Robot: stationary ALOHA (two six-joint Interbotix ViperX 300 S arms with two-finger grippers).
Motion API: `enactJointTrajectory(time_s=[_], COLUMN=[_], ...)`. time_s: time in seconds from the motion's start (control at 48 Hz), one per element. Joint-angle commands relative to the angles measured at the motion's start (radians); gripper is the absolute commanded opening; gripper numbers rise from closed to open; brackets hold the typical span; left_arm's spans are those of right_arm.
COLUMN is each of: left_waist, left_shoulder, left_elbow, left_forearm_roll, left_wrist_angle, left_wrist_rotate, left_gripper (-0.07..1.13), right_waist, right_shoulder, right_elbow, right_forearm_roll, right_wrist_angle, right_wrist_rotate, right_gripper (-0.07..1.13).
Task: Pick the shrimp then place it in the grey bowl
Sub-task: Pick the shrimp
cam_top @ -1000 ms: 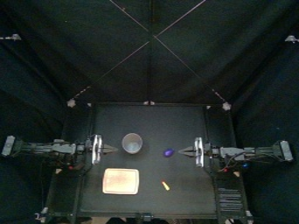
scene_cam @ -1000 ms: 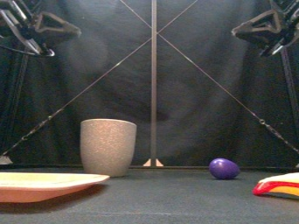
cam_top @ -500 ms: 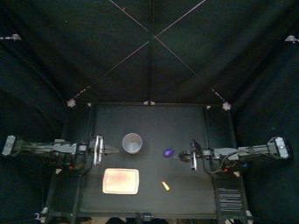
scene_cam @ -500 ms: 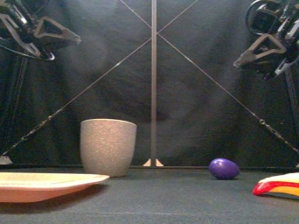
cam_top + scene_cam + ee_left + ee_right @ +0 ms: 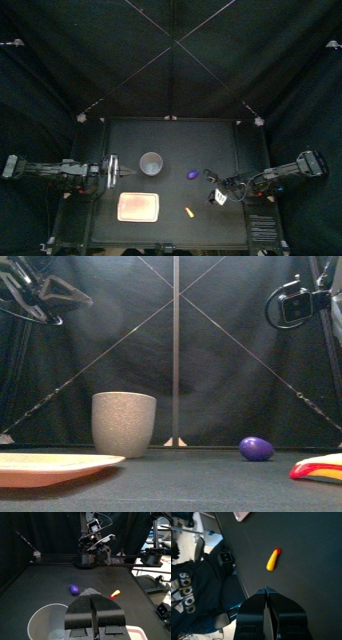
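Shrimp point(image 5: 272, 559) lies flat on the front part of the surface point(image 5: 174, 140), just right of the pink tray point(image 5: 139, 207) and apart from it. Its long axis runs nearly in line with my right claw point(image 5: 266, 592): the red end points away from that claw and the yellow end lies nearer to it. In the front view it sits low at the right edge, partly cut off, showing yellow, red and white.

My right claw is clenched, its jaws pressed together on nothing, and it hangs above the surface near the shrimp without touching it. My left claw point(image 5: 93, 596) is clenched as well and empty, out over the left side beside the grey cup point(image 5: 151, 163).

Half a second ago my right arm lay straight along the right side, its claw by the purple toy point(image 5: 193, 175). Now it has swung toward the front, and the claw sits closer to the shrimp. The shrimp, cup, tray, purple toy and my left arm have not shifted.
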Motion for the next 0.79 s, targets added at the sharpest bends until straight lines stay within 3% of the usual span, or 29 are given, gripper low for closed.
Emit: enactJointTrajectory(time_s=[0.021,0.229,0.5,0.625,0.792], left_waist=[0.006,0.012,0.018,0.029,0.037], left_shoulder=[0.005,0.005,0.005,0.005,0.005], left_elbow=[-0.017,-0.015,-0.005,-0.003,0.002], left_forearm_roll=[0.002,0.000,-0.002,0.000,0.000], left_wrist_angle=[-0.006,-0.005,-0.005,-0.006,-0.006], left_wrist_rotate=[0.002,0.002,0.002,0.002,0.002], left_gripper=[0.14,0.15,0.15,0.15,0.15], right_waist=[0.014,0.032,0.183,0.236,0.270], right_shoulder=[0.060,0.199,0.344,0.408,0.469], right_elbow=[-0.069,-0.175,-0.313,-0.364,-0.402], right_forearm_roll=[-0.112,-0.390,-0.660,-0.758,-0.821], right_wrist_angle=[0.018,0.150,0.278,0.319,0.376], right_wrist_rotate=[0.058,0.252,0.597,0.756,0.862], right_gripper=[0.06,0.06,0.15,0.29,0.60])
